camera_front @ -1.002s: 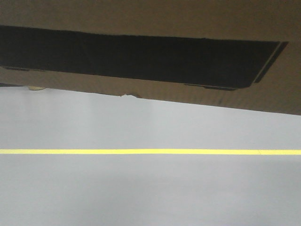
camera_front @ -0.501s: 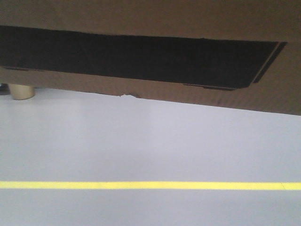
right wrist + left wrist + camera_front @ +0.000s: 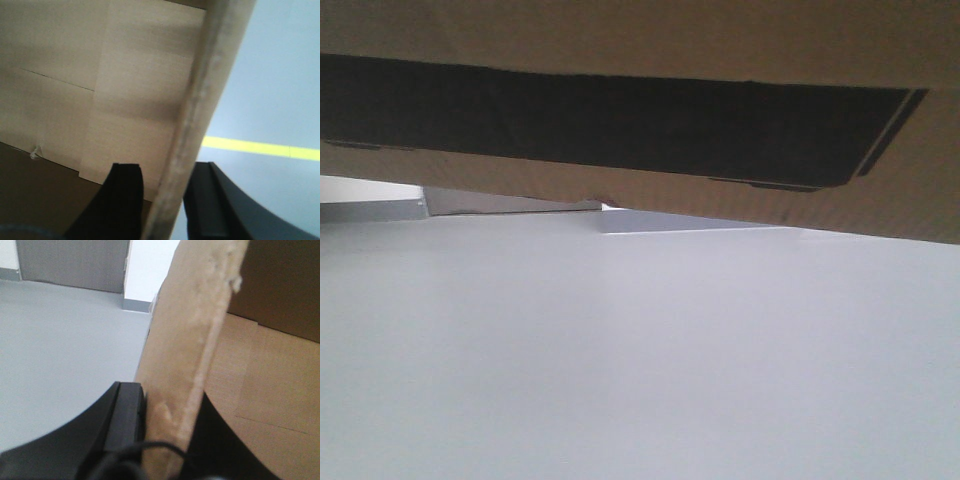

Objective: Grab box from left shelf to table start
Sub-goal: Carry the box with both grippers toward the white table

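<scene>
The corrugated brown box (image 3: 640, 60), its black printed rectangle edged with thin lines, is held aloft over grey floor (image 3: 640, 380), each raw-edged side wall pinched by the left hand (image 3: 167, 435) and right hand (image 3: 165, 200). The yellow line, seen below it half a second earlier, is gone from the front view.

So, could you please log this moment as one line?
left gripper: shut on box wall | right gripper: shut on box wall | box: carried above grey floor | table: not in view

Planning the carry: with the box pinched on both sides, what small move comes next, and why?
Probably keep carrying it level: the left gripper and right gripper each clamp a wall of the box, and only grey floor shows below, no table.
</scene>
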`<action>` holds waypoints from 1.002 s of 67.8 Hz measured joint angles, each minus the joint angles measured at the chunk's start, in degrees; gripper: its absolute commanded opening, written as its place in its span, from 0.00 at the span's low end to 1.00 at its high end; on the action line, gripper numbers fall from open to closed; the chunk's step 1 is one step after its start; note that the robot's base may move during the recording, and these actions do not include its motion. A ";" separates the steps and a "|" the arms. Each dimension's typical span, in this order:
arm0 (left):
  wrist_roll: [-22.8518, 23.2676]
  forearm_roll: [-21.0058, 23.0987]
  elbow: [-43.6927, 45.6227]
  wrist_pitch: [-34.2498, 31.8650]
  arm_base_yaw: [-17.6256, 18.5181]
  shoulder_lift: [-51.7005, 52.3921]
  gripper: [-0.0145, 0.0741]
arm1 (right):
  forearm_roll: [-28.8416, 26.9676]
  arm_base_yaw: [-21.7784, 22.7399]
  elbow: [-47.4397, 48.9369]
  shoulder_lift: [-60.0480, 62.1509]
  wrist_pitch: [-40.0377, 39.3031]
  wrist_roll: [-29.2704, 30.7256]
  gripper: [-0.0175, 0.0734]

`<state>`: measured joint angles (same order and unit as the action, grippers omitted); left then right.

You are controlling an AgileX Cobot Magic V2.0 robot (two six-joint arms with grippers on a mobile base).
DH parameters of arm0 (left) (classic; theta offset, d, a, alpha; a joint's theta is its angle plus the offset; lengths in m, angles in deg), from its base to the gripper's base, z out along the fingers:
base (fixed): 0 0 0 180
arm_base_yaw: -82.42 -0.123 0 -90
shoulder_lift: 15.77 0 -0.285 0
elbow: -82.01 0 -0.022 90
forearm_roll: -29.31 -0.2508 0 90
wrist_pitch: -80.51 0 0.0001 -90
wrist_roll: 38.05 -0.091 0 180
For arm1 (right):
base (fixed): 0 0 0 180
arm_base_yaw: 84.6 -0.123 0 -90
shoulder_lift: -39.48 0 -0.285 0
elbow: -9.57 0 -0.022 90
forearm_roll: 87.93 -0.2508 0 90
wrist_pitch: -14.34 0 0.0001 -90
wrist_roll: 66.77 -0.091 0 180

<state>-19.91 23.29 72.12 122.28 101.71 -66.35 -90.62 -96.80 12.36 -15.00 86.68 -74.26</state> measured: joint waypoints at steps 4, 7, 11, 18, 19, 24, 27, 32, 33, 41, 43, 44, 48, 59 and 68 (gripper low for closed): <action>0.00 0.00 0.00 0.00 0.00 0.00 0.06 | 0.00 0.00 0.00 0.00 0.00 0.00 0.26; 0.00 0.00 0.00 0.00 0.00 0.00 0.06 | 0.00 0.00 0.00 0.00 0.00 0.00 0.26; -0.10 0.00 0.00 0.00 0.00 0.00 0.06 | 0.00 0.00 0.00 0.00 0.00 0.00 0.26; -0.10 0.00 0.00 -0.04 0.00 0.00 0.06 | 0.00 0.00 0.00 0.00 0.00 0.00 0.26; -0.10 0.00 0.00 -0.04 0.00 0.00 0.06 | 0.00 0.00 0.00 0.00 0.00 0.00 0.26; -0.10 0.00 -0.02 -0.04 0.00 0.00 0.06 | 0.00 0.00 0.00 0.00 0.00 0.00 0.26; -0.10 0.00 -0.02 -0.04 0.00 0.00 0.06 | 0.00 0.00 0.00 0.00 0.00 0.00 0.26; -0.10 0.00 -0.02 -0.04 0.00 0.00 0.06 | 0.00 0.00 0.00 0.00 0.00 0.00 0.26; -0.10 0.00 -0.02 -0.04 0.00 0.00 0.06 | 0.00 0.00 0.00 0.00 0.00 0.00 0.26; -0.10 0.00 -0.02 -0.13 0.00 -0.11 0.06 | 0.00 0.00 0.00 -0.12 0.00 0.00 0.26; -0.10 0.00 -0.02 -0.13 0.00 -0.22 0.06 | 0.00 0.00 0.00 -0.22 0.00 0.00 0.26; -0.10 0.00 -0.02 -0.13 0.00 -0.19 0.06 | 0.00 0.00 0.00 -0.22 0.00 0.00 0.26; -0.10 0.00 -0.02 -0.13 0.00 -0.24 0.06 | 0.00 0.00 0.00 -0.22 0.00 0.00 0.26; -0.10 -0.10 -0.02 -0.13 0.00 -0.49 0.06 | 0.00 0.00 0.00 -0.36 0.00 0.00 0.26; -0.10 -0.10 -0.12 -0.13 0.00 -0.98 0.06 | 0.31 0.00 0.00 -0.73 0.00 0.00 0.26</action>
<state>-20.01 23.18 71.99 122.15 101.71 -67.32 -90.30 -96.80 12.36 -15.73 86.68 -74.26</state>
